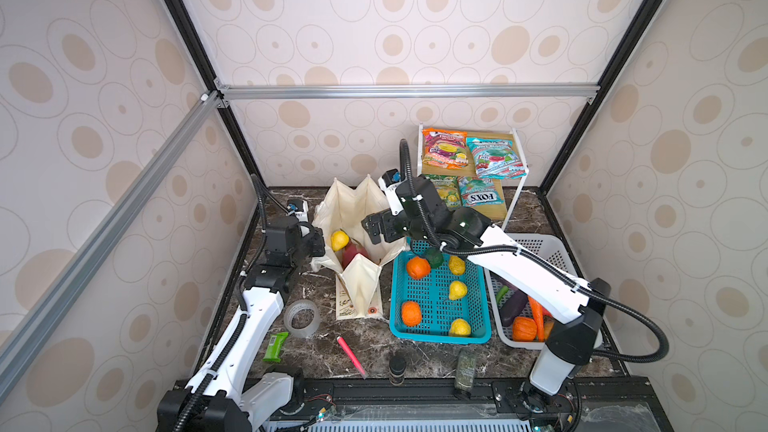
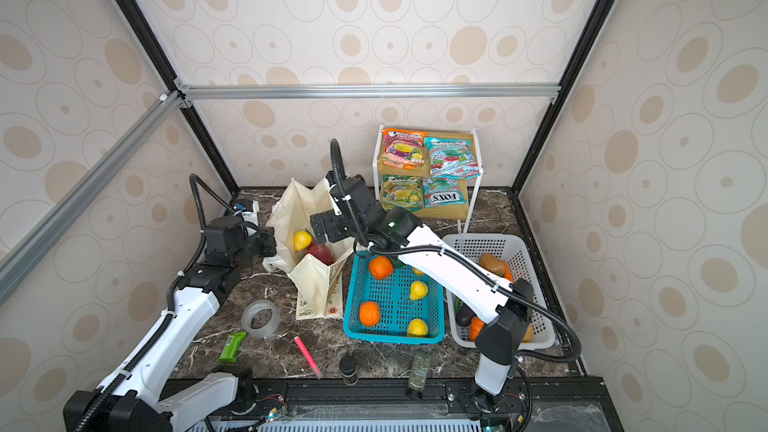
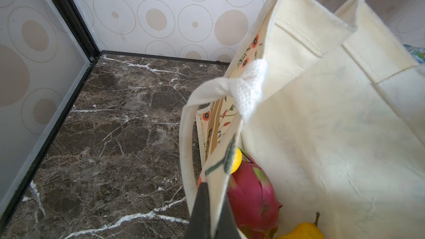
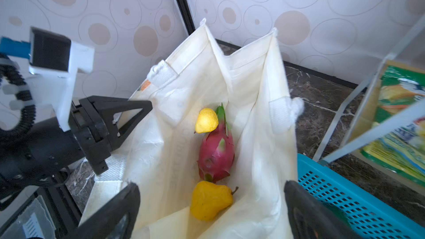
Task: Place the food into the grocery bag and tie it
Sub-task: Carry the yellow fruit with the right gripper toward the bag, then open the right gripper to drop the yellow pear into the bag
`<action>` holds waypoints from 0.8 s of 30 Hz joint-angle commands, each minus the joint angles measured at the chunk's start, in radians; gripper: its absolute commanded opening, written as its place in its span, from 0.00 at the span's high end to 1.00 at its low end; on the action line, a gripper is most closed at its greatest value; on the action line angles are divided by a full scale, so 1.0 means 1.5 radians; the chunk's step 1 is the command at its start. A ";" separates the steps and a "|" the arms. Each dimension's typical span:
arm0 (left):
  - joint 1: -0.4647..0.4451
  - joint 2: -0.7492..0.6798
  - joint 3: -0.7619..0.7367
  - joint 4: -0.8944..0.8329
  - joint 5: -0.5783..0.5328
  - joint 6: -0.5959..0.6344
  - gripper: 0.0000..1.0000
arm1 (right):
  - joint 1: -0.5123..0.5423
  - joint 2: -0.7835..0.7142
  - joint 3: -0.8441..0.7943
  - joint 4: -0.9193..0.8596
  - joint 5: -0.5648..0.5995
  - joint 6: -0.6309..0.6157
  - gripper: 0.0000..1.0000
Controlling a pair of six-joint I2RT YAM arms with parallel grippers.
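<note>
Nearest, at the marble table's [image 1: 324, 351] front edge, sit two dark jars [image 1: 397, 369], a pink marker [image 1: 351, 355], a green wrapped bar [image 1: 275, 347] and a clear tape roll [image 1: 302, 317]. Behind them the turquoise basket [image 1: 436, 336] holds two oranges [image 1: 411, 312], three yellow fruits [image 1: 457, 289] and a dark green piece half hidden under the right arm. Just beside it on the right, the white basket [image 1: 540, 245] holds a purple eggplant [image 1: 513, 305], a carrot [image 1: 536, 313], a small pumpkin [image 1: 523, 328] and a slim green vegetable [image 1: 501, 295]. Left of the turquoise basket the grocery bag [image 1: 357, 209] stands open. Inside lie a pink dragon fruit [image 4: 216, 152] and two yellow pear-shaped fruits [image 4: 210, 200], one at each end of it. The left gripper [image 1: 318, 243] is clamped on the bag's left rim, cloth pinched between its fingers [image 3: 200, 205]. The right gripper [image 4: 211, 186] hangs over the bag's mouth, jaws spread wide and empty, the fruits directly beneath. Farthest back, a white-framed wooden shelf [image 1: 517, 201] carries four Fox's candy packets [image 1: 444, 149], two on each tier.
</note>
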 commanded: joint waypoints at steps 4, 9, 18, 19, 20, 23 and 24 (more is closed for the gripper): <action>0.004 -0.021 0.009 0.029 -0.009 0.003 1.00 | -0.032 0.026 -0.086 -0.018 -0.002 0.037 0.05; 0.007 -0.028 0.007 0.043 -0.012 0.001 1.00 | -0.033 0.052 -0.114 0.020 -0.037 0.046 0.41; 0.014 -0.010 0.111 0.010 -0.002 -0.042 1.00 | -0.035 -0.005 -0.117 0.048 -0.008 0.028 1.00; 0.016 -0.008 0.124 0.005 -0.007 -0.040 1.00 | -0.039 -0.010 -0.117 0.042 -0.006 0.028 1.00; 0.018 -0.003 0.143 -0.006 -0.013 -0.037 1.00 | -0.042 -0.016 -0.119 0.034 -0.005 0.029 1.00; 0.027 0.015 0.187 -0.046 -0.035 -0.025 1.00 | -0.058 -0.034 -0.126 0.009 0.002 0.031 1.00; 0.031 0.018 0.192 -0.052 -0.036 -0.022 1.00 | -0.065 -0.039 -0.130 0.003 0.002 0.034 1.00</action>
